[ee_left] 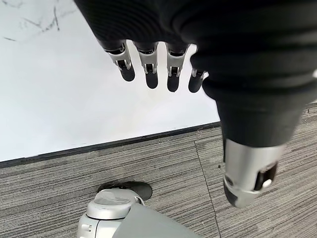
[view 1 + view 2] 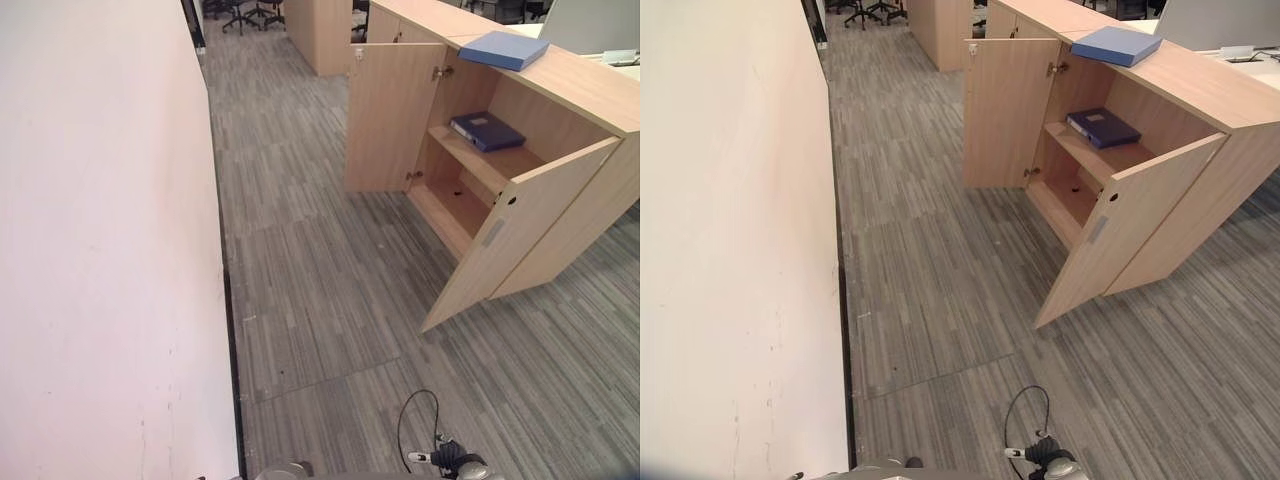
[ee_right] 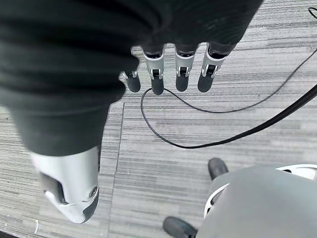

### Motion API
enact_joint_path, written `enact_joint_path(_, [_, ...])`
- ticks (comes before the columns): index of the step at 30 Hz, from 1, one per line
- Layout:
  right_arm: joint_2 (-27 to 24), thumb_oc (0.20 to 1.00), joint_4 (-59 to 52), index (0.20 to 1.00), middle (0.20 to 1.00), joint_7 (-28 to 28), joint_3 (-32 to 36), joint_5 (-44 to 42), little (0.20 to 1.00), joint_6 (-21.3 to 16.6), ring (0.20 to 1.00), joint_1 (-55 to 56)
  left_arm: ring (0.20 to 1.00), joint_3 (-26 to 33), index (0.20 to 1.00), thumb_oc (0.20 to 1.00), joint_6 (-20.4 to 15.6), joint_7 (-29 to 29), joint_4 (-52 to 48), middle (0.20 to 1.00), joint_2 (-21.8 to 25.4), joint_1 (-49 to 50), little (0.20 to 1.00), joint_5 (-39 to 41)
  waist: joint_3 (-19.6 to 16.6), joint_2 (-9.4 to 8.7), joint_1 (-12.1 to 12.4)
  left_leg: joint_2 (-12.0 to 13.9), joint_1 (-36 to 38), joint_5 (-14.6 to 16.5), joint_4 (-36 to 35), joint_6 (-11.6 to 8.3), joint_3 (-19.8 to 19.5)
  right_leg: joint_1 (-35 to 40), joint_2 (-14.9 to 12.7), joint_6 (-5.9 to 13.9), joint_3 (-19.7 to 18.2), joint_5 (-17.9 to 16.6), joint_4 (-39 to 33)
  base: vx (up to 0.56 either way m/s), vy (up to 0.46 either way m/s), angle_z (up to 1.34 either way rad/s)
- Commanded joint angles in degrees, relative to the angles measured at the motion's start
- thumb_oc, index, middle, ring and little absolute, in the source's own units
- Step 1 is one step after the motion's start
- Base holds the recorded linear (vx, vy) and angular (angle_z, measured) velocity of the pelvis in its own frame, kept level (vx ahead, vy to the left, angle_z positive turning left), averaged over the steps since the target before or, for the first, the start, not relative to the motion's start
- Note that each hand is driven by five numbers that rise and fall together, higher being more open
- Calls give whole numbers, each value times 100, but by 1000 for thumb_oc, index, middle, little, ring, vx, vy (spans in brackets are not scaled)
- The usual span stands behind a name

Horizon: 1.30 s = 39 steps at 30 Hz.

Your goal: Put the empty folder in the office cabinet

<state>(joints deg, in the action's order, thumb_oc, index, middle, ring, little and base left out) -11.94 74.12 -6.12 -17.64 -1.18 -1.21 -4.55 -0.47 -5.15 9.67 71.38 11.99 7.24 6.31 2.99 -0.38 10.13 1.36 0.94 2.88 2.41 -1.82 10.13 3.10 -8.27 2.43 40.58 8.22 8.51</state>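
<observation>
1. Silver, dark-tipped fingers of the left robot hand (image 1: 148, 64) hang straight and relaxed, grasping nothing, over grey carpet floor (image 1: 163, 173) beside a white wall (image 1: 74, 109).
2. Likewise released, the right robot hand (image 3: 168, 69) points its straight fingers down at the carpet with nothing in them.
3. Ahead and to the robot's right stands the light wooden office cabinet (image 2: 590, 200), both doors swung open: the far door (image 2: 392, 115) and the near door (image 2: 520, 235).
4. On the cabinet's top lies a light blue folder (image 2: 503, 49), flat and near the front edge, above the open compartment.
5. Inside, on the upper shelf (image 2: 490, 165), a dark blue folder (image 2: 487, 130) lies flat.
6. Beyond the cabinet, a second wooden cabinet (image 2: 318, 30) stands against the far end of the aisle, with office chairs (image 2: 245, 12) behind it.
</observation>
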Motion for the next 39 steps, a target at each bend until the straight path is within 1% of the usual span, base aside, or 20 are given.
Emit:
enact_joint_path(1, [107, 1000, 127, 1000, 1000, 47, -20, -284, 1000, -97, 1000, -199, 1000, -98, 1000, 1000, -90, 99, 80, 1000, 125, -124, 1000, -49, 107, -150, 243, 20, -227, -489, -304, -195, 445, 593, 123, 325, -34, -496, -705, 10, -34, 1])
enact_joint_path(9, [120, 1000, 137, 1000, 1000, 67, -45, -277, 1000, -94, 1000, -189, 1000, -80, 1000, 1000, -84, 106, 93, 1000, 127, -105, 1000, -51, 118, -161, 264, 39, -209, -478, -284, -215, 438, 615, 154, 309, -28, -485, -716, 3, -9, 1])
enact_joint_path(17, [117, 1000, 170, 1000, 1000, 67, -83, -243, 1000, -97, 1000, -232, 1000, -49, 1000, 1000, -96, 135, 29, 1000, 158, -112, 1000, -12, 184, -184, 383, 77, -307, -455, -205, -246, 372, 577, 184, 288, 2, -464, -697, 10, -41, 8])
enact_joint_path(18, [122, 1000, 174, 1000, 1000, 75, -93, -237, 1000, -93, 1000, -239, 1000, -53, 1000, 1000, -91, 134, 26, 1000, 163, -113, 1000, -17, 195, -193, 395, 82, -327, -445, -174, -248, 366, 572, 191, 287, 2, -463, -697, 21, -53, 21])
enact_joint_path(19, [118, 1000, 158, 1000, 1000, 85, -131, -206, 1000, -95, 1000, -263, 1000, -40, 1000, 1000, -100, 166, 20, 1000, 185, -116, 1000, -19, 232, -212, 458, 92, -380, -396, -74, -258, 328, 547, 202, 275, 0, -454, -688, 21, -54, 26])
enact_joint_path(20, [118, 1000, 158, 1000, 1000, 85, -130, -206, 1000, -95, 1000, -265, 1000, -40, 1000, 1000, -99, 166, 20, 1000, 185, -118, 1000, -20, 233, -212, 457, 93, -387, -389, -62, -259, 326, 546, 202, 274, 2, -452, -687, 12, -86, 28])
enact_joint_path(21, [107, 1000, 128, 1000, 1000, 84, -167, -182, 1000, -105, 1000, -287, 1000, -34, 1000, 1000, -107, 205, 22, 1000, 211, -137, 1000, -5, 307, -240, 494, 145, -500, -336, 163, -289, 310, 519, 210, 247, -6, -447, -678, -6, -48, 20])
enact_joint_path(22, [108, 1000, 129, 1000, 1000, 84, -166, -182, 1000, -105, 1000, -290, 1000, -34, 1000, 1000, -107, 206, 23, 1000, 212, -140, 1000, -5, 305, -241, 492, 151, -517, -324, 188, -291, 307, 515, 213, 244, -4, -445, -678, -71, -107, 28])
enact_joint_path(23, [78, 1000, 120, 1000, 1000, 56, -173, -198, 1000, -124, 1000, -331, 1000, -42, 1000, 1000, -126, 229, 4, 1000, 219, -166, 1000, 41, 446, -287, 496, 280, -789, -322, 532, -384, 408, 470, 233, 203, 32, -463, -707, -69, -64, 26])
enact_joint_path(24, [79, 1000, 123, 1000, 1000, 56, -171, -199, 1000, -125, 1000, -337, 1000, -41, 1000, 1000, -125, 230, 4, 1000, 219, -171, 1000, 41, 441, -287, 489, 290, -822, -307, 571, -389, 398, 461, 241, 198, 40, -462, -711, -106, -91, 49])
enact_joint_path(25, [58, 1000, 135, 1000, 1000, 46, -163, -211, 1000, -143, 1000, -338, 1000, -45, 1000, 1000, -141, 254, -10, 1000, 230, -182, 1000, 56, 497, -297, 470, 412, -948, -324, 705, -439, 535, 428, 251, 172, 86, -475, -749, -72, -44, 57])
enact_joint_path(26, [36, 1000, 149, 1000, 1000, 30, -133, -219, 1000, -149, 1000, -329, 1000, -43, 1000, 1000, -144, 273, -11, 1000, 234, -185, 1000, 64, 537, -306, 428, 553, -987, -348, 762, -476, 761, 413, 252, 150, 141, -494, -790, -112, -48, 71])
enact_joint_path(27, [5, 1000, 190, 1000, 1000, 7, -76, -231, 1000, -154, 1000, -311, 1000, -43, 1000, 1000, -145, 291, -11, 1000, 228, -178, 1000, 68, 562, -308, 354, 746, -1012, -374, 828, -510, 1093, 396, 264, 127, 227, -523, -854, -94, -8, 63])
enact_joint_path(28, [-19, 1000, 214, 1000, 1000, 4, -42, -239, 1000, -148, 1000, -280, 1000, -44, 1000, 1000, -149, 293, -14, 1000, 222, -164, 1000, 59, 570, -301, 287, 884, -993, -393, 846, -513, 1363, 397, 265, 114, 278, -544, -896, -81, 15, 83])
enact_joint_path(30, [-57, 1000, 230, 1000, 1000, -9, 65, -287, 1000, -151, 1000, -202, 1000, -32, 1000, 1000, -150, 283, 14, 1000, 218, -133, 1000, 42, 542, -276, 172, 1030, -916, -462, 714, -519, 1721, 427, 279, 94, 380, -557, -981, -36, 36, 71])
enact_joint_path(31, [-60, 1000, 227, 1000, 1000, -9, 64, -288, 1000, -151, 1000, -195, 1000, -33, 1000, 1000, -151, 283, 14, 1000, 216, -128, 1000, 40, 538, -276, 174, 1023, -904, -478, 687, -519, 1726, 428, 280, 92, 379, -563, -989, -3, 76, 56])
enact_joint_path(32, [-70, 1000, 235, 1000, 1000, -18, 129, -320, 1000, -145, 1000, -120, 1000, -18, 1000, 1000, -141, 270, 32, 1000, 224, -99, 1000, 1, 473, -239, 129, 1018, -830, -572, 463, -502, 1833, 461, 286, 107, 482, -578, -1025, 15, 91, 50])
enact_joint_path(33, [-75, 1000, 233, 1000, 1000, -28, 147, -330, 1000, -150, 1000, -98, 1000, -18, 1000, 1000, -142, 269, 43, 1000, 240, -90, 1000, -7, 445, -225, 122, 981, -800, -620, 346, -494, 1819, 484, 282, 118, 512, -587, -1041, 15, 93, 47])
enact_joint_path(38, [-75, 1000, 233, 1000, 1000, -28, 146, -330, 1000, -150, 1000, -96, 1000, -18, 1000, 1000, -142, 269, 42, 1000, 240, -89, 1000, -7, 447, -226, 119, 974, -792, -628, 332, -493, 1818, 488, 280, 120, 515, -588, -1042, 6, 37, 2])
enact_joint_path(39, [-62, 1000, 225, 1000, 1000, -20, 168, -328, 1000, -141, 1000, -66, 1000, 8, 1000, 1000, -126, 229, 79, 1000, 260, -99, 1000, -57, 361, -185, 134, 871, -701, -660, 127, -455, 1785, 526, 229, 159, 575, -624, -1025, 21, 205, 2])
